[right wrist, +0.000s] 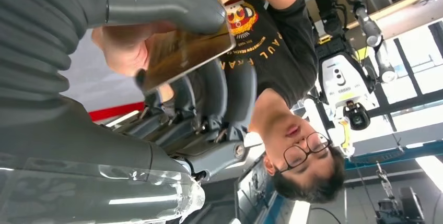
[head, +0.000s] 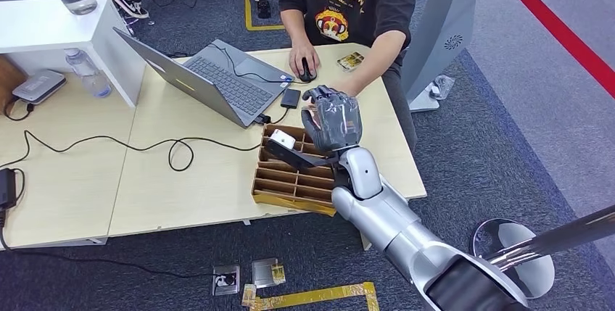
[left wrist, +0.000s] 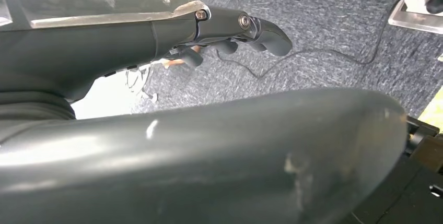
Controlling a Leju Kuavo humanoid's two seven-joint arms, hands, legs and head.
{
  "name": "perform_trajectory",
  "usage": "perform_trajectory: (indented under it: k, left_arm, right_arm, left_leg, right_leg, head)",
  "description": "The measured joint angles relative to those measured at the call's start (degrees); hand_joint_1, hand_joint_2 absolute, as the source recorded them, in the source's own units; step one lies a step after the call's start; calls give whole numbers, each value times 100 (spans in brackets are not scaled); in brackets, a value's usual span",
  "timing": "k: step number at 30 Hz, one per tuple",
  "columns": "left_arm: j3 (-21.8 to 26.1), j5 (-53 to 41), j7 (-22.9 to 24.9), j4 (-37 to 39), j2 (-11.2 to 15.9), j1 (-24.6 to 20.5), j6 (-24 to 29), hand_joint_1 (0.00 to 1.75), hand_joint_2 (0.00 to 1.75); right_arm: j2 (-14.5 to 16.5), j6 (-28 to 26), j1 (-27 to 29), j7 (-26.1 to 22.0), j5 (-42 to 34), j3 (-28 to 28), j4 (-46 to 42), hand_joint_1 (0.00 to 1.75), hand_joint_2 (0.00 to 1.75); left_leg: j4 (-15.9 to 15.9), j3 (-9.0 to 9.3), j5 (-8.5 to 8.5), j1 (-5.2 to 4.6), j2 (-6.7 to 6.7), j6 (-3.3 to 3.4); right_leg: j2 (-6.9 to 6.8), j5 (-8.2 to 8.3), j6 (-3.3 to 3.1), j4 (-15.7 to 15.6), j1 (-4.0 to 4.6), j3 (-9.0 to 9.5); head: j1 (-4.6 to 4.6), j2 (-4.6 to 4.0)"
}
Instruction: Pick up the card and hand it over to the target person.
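While the left hand (left wrist: 235, 31) hangs beside the robot's body over carpet, fingers loosely curled on nothing, the right hand (head: 332, 119) is raised above the cardboard divider tray (head: 294, 180), pinching the card (right wrist: 185, 51) between thumb and fingers. Just beyond it, the person's hand (right wrist: 123, 51) touches the card's far side, while the person's other hand rests on a mouse (head: 306, 72) beside the laptop (head: 210, 79). If the thumb releases before that hand grips firmly, the card could drop into the tray.
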Motion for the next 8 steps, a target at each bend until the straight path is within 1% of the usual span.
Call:
perform_trajectory:
  k: [4,7,8]
  left_arm:
    - [19,-26,26,15,2,-1,16,0,0]
    - [100,24,41,21,11,26,72,0,0]
    - [104,26,44,22,15,30,75,0,0]
  right_arm:
    - [-74,0,390,-182,-46,-322,-768,0,175]
    - [-222,0,706,-243,-273,-311,-1311,0,175]
    - [-244,0,740,-257,-326,-290,-1360,0,175]
  left_leg:
    - [0,-2,2,1,-5,0]
    - [-1,-2,4,1,-14,1]
    - [-2,-2,4,1,-16,1]
  right_leg:
    - [-4,0,-1,0,1,-1]
    - [-12,0,-1,-3,1,2]
    - [-14,0,0,-3,1,2]
  head:
    - [0,0]
    - [0,0]
    - [0,0]
